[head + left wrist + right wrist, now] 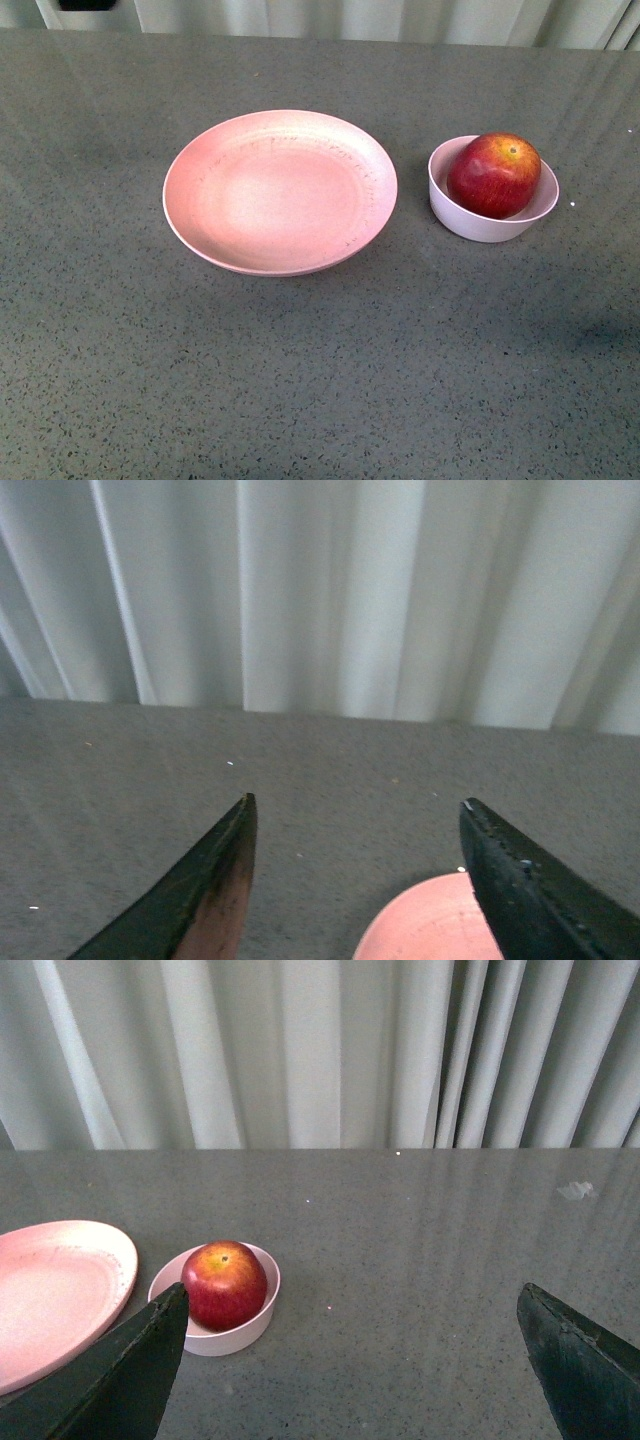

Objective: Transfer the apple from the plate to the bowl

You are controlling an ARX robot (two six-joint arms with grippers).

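Observation:
The dark red apple [494,175] sits inside the small pale pink bowl [470,222] at the right of the table. The wide pink plate [280,190] lies bare to the left of the bowl. Only a dark bit of an arm shows in the front view, at the top left edge. In the right wrist view the apple [223,1284] rests in the bowl [258,1328], beside the plate [60,1285]; my right gripper [352,1298] is open, empty and well back from them. My left gripper [358,810] is open and empty, with the plate's edge [425,925] between its fingers.
The grey speckled tabletop [320,380] spreads around both dishes. A pale pleated curtain [320,1050] hangs behind the table's far edge.

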